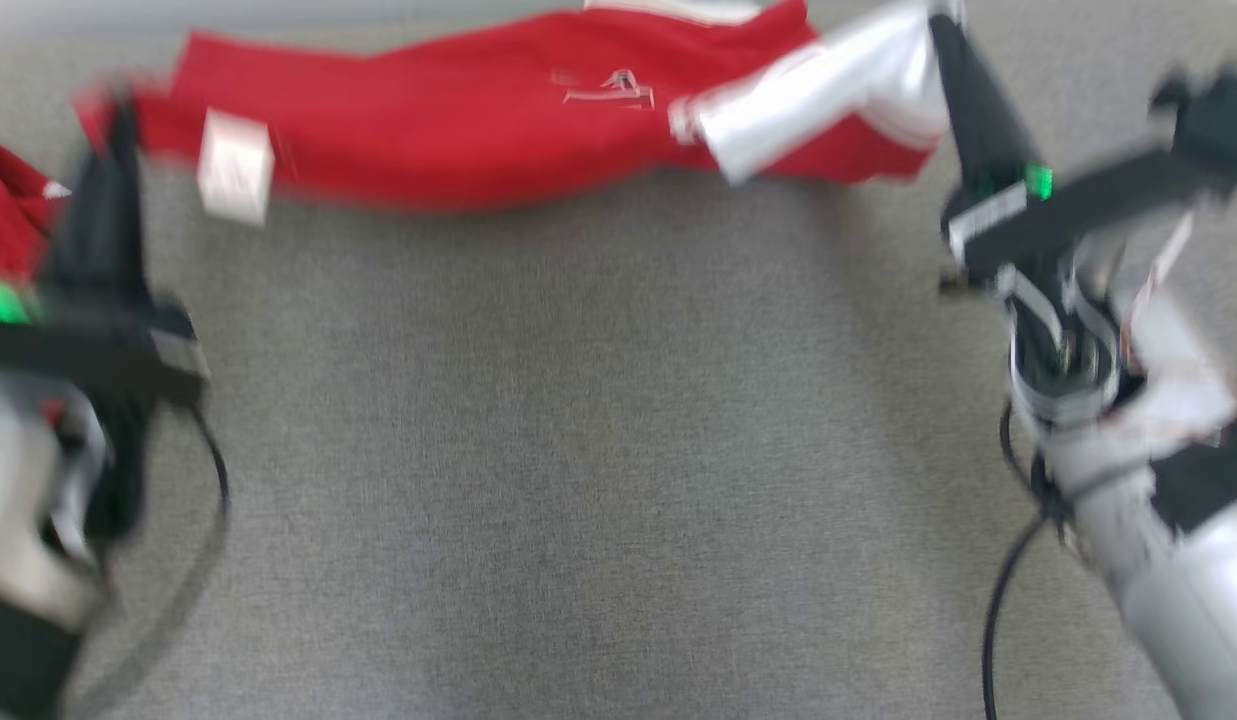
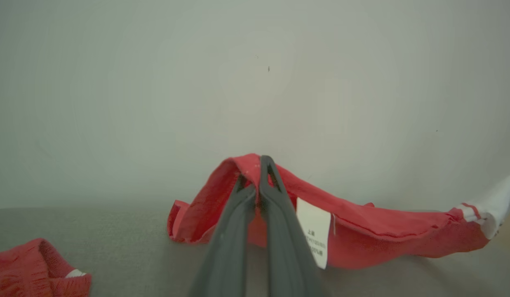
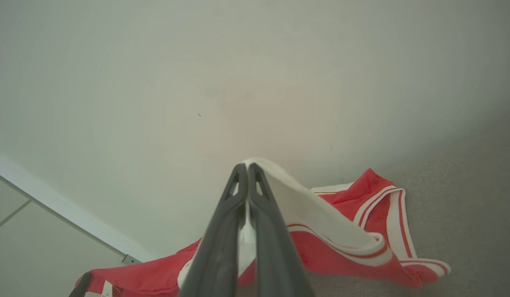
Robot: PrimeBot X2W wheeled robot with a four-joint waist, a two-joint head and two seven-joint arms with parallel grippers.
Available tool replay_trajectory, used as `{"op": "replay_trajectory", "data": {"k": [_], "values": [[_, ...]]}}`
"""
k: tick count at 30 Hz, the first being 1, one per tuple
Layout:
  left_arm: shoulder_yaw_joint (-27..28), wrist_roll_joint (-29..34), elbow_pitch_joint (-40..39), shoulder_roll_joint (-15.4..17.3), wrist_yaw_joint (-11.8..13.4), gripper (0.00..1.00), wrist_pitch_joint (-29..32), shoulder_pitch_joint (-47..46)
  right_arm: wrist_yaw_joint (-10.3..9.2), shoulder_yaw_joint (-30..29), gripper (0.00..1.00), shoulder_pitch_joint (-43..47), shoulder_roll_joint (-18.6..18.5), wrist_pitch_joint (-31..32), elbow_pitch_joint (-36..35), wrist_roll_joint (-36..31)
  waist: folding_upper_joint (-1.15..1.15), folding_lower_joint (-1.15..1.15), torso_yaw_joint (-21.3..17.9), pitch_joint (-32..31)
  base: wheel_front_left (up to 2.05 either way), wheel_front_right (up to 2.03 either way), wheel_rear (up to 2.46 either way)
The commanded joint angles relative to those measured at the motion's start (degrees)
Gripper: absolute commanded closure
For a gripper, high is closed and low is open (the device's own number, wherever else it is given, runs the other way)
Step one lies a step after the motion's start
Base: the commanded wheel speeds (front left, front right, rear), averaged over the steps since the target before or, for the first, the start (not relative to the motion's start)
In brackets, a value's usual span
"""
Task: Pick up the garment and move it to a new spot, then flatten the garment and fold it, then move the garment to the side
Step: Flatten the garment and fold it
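Soft, even light fills all three views, bright but without glare, and leaves only a faint shadow on the grey woven surface (image 1: 618, 450) beneath the red cloth garment with white trim (image 1: 458, 140). The head view is badly motion-blurred, smearing the garment's outline and everything at the left and right edges. The wrist views are sharper, though the plain pale wall (image 2: 255, 82) dims toward the corners.

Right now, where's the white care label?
In the head view the white care label hangs at the left end of the red garment, just right of the left gripper, which pinches that end.
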Motion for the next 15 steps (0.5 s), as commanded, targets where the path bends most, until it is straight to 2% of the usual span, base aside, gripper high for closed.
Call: {"op": "replay_trajectory", "data": {"k": [1,9,11,15], "values": [[0.2,0.2,-2.1,0.6,1.0,1.0,-0.2,4.5,0.02,-0.1,1.0,3.2,-1.0,-0.6,-1.6,0.8,0.0,0.01,-0.5,-3.1,0.0,0.0,0.0],[5.1,0.7,-13.3,-0.9,5.9,1.0,-0.2,23.6,0.02,-0.2,1.0,20.8,-5.3,0.6,-9.9,2.9,0.0,0.01,-0.8,-6.6,0.0,0.0,0.0],[6.1,1.8,-14.7,-1.6,6.4,1.0,-0.2,27.6,0.02,-0.4,1.0,24.7,-6.3,1.1,-11.4,3.1,0.0,0.01,-0.8,-7.3,0.0,0.0,0.0],[8.7,3.6,-15.4,-5.2,6.5,1.0,-0.2,36.2,0.02,-0.7,1.0,33.7,-8.1,2.3,-14.1,3.3,0.0,0.01,-0.8,-9.0,0.0,0.0,0.0]]}}
